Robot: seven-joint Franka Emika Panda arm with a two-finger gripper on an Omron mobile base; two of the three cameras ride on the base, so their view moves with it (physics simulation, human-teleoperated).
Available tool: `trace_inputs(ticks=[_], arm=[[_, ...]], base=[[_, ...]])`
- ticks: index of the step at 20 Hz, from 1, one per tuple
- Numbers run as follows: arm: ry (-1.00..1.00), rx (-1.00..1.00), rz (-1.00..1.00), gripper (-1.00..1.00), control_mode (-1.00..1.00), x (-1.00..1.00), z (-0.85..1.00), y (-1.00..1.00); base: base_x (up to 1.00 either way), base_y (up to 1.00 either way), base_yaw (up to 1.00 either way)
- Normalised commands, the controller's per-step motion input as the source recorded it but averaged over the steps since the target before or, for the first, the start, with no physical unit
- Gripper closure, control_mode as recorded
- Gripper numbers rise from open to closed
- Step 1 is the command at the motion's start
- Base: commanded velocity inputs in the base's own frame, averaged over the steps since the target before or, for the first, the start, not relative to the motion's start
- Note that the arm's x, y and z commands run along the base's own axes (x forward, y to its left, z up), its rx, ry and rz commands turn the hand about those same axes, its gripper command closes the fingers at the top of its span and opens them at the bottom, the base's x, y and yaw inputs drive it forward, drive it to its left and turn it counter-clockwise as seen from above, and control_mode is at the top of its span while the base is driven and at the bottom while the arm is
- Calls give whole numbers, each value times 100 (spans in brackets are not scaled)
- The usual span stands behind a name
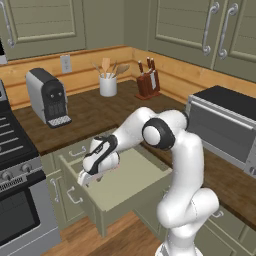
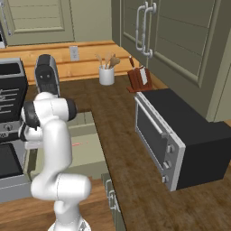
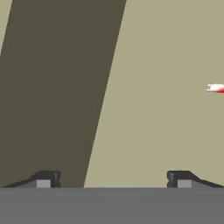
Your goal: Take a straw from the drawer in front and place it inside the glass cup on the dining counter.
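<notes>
The sage-green drawer (image 1: 135, 177) stands pulled out below the wooden counter, also seen as the drawer (image 2: 88, 155) from the right. My gripper (image 1: 86, 178) hangs low over its left part, pointing down, open with nothing between the fingers. In the hand view the gripper (image 3: 113, 178) looks at the bare drawer floor, its fingertips (image 3: 46, 178) wide apart. One end of the pink-red straw (image 3: 215, 88) pokes in at the right edge, off to the side of the jaws. The straw (image 2: 76, 144) lies flat on the drawer floor. The glass cup and dining counter are out of view.
On the counter behind the drawer stand a coffee machine (image 1: 47, 97), a white utensil holder (image 1: 107, 84) and a knife block (image 1: 148, 81). A toaster oven (image 1: 222, 125) sits to the right, a stove (image 1: 15, 170) to the left. Tall cabinet doors hang above.
</notes>
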Motion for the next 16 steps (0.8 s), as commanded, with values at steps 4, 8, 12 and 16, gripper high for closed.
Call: trace_inputs(ticks=[4, 8, 12, 16], arm=[[1, 0, 0, -100, -100, -31, -3, 92], [-4, 0, 0, -100, -100, -10, 31, 0], [-4, -6, 0, -100, -100, 17, 33, -66], [0, -6, 5, -100, -100, 48, 7, -69]], base=[[0, 0, 0], [0, 0, 0], [0, 0, 0], [0, 0, 0]])
